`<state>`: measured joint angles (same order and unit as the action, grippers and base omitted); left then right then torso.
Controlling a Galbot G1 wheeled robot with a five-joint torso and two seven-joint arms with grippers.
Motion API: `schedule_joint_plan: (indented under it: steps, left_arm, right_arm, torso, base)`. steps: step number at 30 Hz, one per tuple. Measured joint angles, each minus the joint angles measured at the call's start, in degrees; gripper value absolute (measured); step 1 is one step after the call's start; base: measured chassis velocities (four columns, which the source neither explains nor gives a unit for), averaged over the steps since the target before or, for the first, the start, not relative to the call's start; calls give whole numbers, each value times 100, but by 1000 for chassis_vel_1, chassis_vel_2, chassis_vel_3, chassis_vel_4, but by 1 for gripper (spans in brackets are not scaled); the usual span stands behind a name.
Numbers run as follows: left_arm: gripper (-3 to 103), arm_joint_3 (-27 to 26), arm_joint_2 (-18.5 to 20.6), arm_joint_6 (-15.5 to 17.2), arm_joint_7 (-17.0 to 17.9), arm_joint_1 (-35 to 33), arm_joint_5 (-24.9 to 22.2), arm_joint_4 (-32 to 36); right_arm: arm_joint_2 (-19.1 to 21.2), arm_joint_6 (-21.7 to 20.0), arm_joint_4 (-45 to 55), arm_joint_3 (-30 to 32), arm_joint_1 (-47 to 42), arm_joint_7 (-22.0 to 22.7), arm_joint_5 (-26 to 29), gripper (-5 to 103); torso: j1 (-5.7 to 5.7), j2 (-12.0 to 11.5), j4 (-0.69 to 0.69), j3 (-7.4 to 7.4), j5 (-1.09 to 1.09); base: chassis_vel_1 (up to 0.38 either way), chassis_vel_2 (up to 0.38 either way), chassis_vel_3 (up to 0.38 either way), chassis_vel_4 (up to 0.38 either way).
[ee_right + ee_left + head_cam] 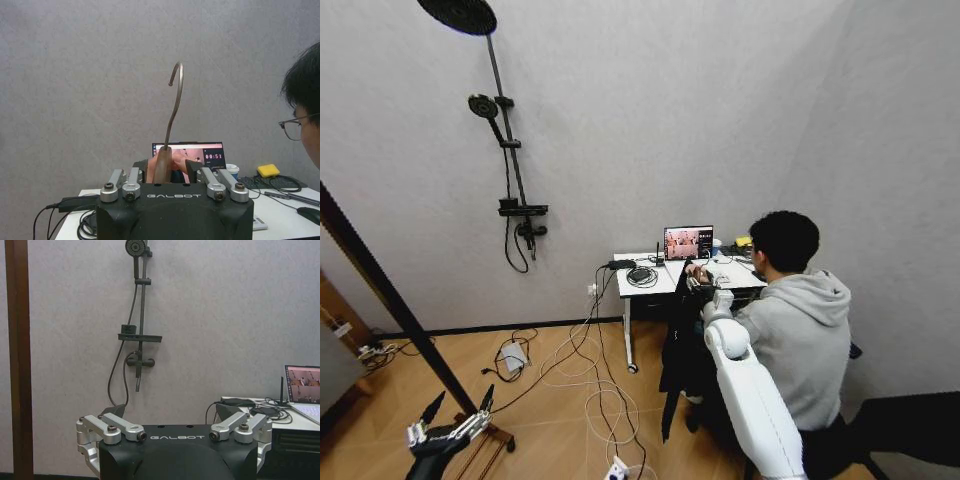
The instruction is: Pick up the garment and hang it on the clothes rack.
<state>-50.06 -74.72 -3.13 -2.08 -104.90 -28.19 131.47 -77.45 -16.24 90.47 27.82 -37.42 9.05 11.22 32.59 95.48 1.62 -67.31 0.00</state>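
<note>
**One pincer open around the hanger, the other spread and idle**

One arm does the work: the right pincer [164,172], at the lower middle of the right wrist view, has its fingers [192,169] still apart around the wooden neck of the hanger [162,167], whose metal hook [175,97] rises upright through the centre of that frame. In the head view the white right arm reaches from the bottom right toward the centre, and the garment [678,365] hangs limp and black below the right pincer [698,284], in front of the white surface [645,285] with its laptop [688,242]. The left pincer [460,405] sits at the lower left of the head view, fingers apart and holding nothing. A dark wooden post of the clothes rack [380,285] slants across the left edge, beside the wall-mounted shower fitting [505,140].
</note>
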Motion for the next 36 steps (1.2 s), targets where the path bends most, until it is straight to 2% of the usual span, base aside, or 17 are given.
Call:
schedule_joint_plan:
  steps: [2,3,6,7,9,21,25,31,36]
  left_arm:
    - [100,0,0,0,0,0,0,0]
    - [100,0,0,0,0,0,0,0]
    - [100,0,0,0,0,0,0,0]
    - [100,0,0,0,0,0,0,0]
    - [100,0,0,0,1,0,0,0]
    - [100,0,0,0,0,0,0,0]
    - [100,0,0,0,0,0,0,0]
    - [100,0,0,0,0,0,0,0]
    - [100,0,0,0,0,0,0,0]
  right_arm:
    - [3,15,-14,4,11,0,-7,37]
    - [3,15,-14,4,11,0,-7,37]
    - [14,25,-34,10,22,0,-14,20]
    - [14,25,-34,10,22,0,-14,20]
    - [12,27,-44,12,25,-2,-16,10]
    - [32,115,149,27,-134,-8,10,10]
    - [44,-9,1149,-78,-732,-139,155,10]
    - [36,-170,2004,-272,-1326,-307,370,10]
    - [52,-222,2790,-588,-1737,-701,498,10]
  torso:
    - [0,0,0,0,0]
    - [0,0,0,0,0]
    - [0,0,0,0,0]
    - [0,0,0,0,0]
    - [0,1,0,0,0]
    - [0,0,0,0,0]
    - [0,0,1,0,-1]
    - [-1,1,1,1,-1]
    - [-2,1,0,1,-1]
  base:
    - [0,0,0,0]
    - [0,0,0,0]
    - [0,0,0,0]
    - [0,0,0,0]
    - [0,0,0,0]
    - [0,0,0,0]
    - [0,0,0,0]
    - [0,0,0,0]
    - [0,0,0,0]
